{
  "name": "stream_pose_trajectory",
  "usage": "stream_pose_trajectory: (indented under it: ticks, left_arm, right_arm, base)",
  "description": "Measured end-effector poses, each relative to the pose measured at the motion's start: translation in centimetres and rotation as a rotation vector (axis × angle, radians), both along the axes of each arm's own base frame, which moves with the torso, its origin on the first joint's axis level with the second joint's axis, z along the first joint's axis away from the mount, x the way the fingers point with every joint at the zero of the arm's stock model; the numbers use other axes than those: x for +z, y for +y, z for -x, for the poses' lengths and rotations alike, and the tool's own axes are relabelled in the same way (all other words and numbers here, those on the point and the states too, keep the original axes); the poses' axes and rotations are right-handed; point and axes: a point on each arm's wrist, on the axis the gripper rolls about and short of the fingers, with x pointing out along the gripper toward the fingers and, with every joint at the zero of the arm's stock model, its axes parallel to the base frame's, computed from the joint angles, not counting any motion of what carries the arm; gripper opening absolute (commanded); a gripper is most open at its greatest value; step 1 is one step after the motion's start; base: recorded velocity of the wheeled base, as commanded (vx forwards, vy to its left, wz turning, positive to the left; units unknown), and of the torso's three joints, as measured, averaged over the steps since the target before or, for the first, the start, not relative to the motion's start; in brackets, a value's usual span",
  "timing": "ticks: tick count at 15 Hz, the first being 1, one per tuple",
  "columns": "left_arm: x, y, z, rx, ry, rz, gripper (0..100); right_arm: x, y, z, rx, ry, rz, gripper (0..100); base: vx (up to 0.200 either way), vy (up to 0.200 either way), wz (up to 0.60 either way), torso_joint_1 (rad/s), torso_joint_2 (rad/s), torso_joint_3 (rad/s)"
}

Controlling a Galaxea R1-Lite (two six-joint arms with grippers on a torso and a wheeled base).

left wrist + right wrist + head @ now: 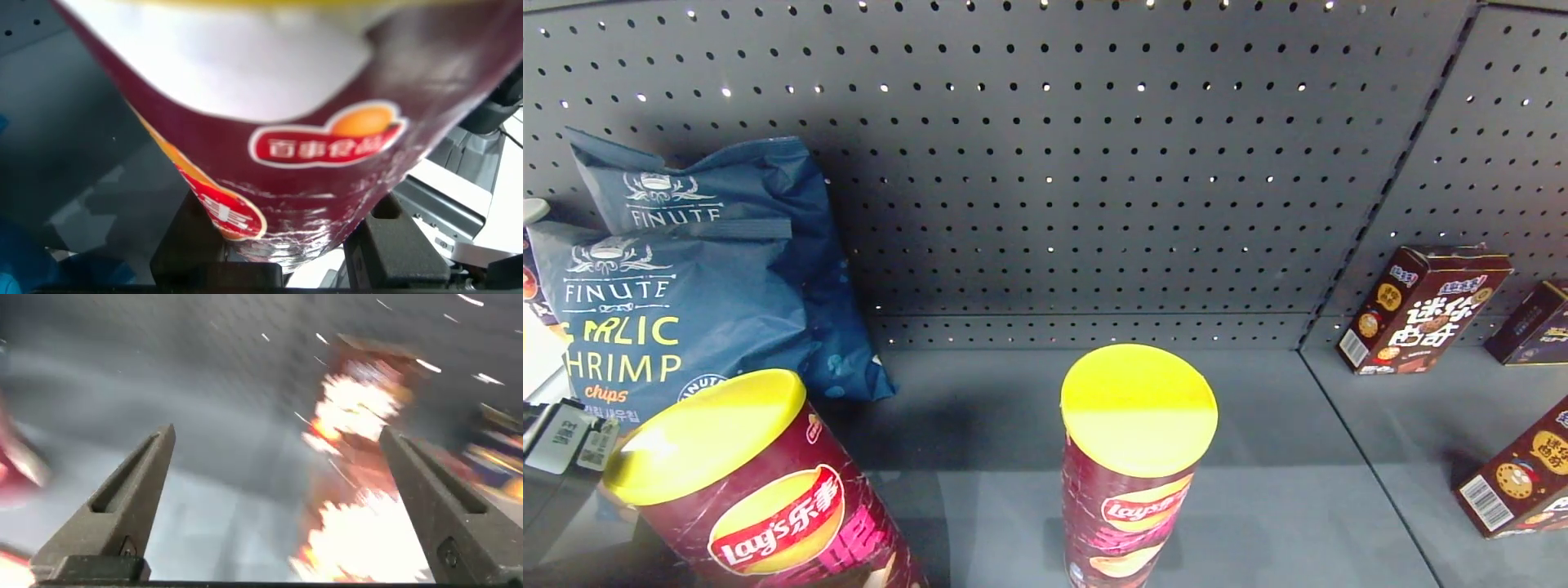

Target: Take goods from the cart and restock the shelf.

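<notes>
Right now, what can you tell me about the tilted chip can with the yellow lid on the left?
The tall dark-red chip can is a round tube, seemingly cardboard, with a flat yellow plastic lid shut on top and a red-and-yellow logo on its side. It leans, top tipped leftward. The left gripper holds it, dark fingers pressed on both sides of its lower body. It is in front of the blue chip bags; I cannot tell whether it touches the grey shelf.
</notes>
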Motion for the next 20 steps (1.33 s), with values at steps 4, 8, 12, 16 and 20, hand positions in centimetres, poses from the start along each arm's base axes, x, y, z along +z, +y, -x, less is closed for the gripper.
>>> stream_pose_trajectory:
  ticks: [4, 8, 12, 16, 20]
  left_arm:
    - [0.1, 0.1, 0.1, 0.0, -0.006, 0.003, 0]
    - [0.0, 0.2, 0.4, 0.0, -0.009, 0.004, 0]
    - [-0.4, 0.4, 0.7, -0.001, -0.007, 0.004, 0]
    - [-0.4, 0.4, 0.8, -0.002, -0.01, 0.005, 0]
    - [-0.3, 0.4, 0.8, -0.001, -0.01, 0.006, 0]
  right_arm:
    - [-5.2, -2.8, 3.5, -0.172, 0.072, 0.096, 100]
    - [-10.3, -2.9, 4.0, -0.265, 0.099, 0.059, 100]
    - [-10.9, -3.1, 3.9, -0.124, 0.097, 0.018, 100]
    - [-10.9, -3.2, 3.4, 0.19, 0.073, 0.078, 100]
    - [-10.9, -2.8, 3.5, 0.514, 0.055, 0.092, 100]
  base:
    - [0.0, 0.0, 0.0, 0.0, 0.0, 0.0]
    - [0.0, 0.0, 0.0, 0.0, 0.0, 0.0]
    - [0.0, 0.0, 0.0, 0.0, 0.0, 0.0]
    - [0.0, 0.0, 0.0, 0.0, 0.0, 0.0]
    - [0.0, 0.0, 0.0, 0.0, 0.0, 0.0]
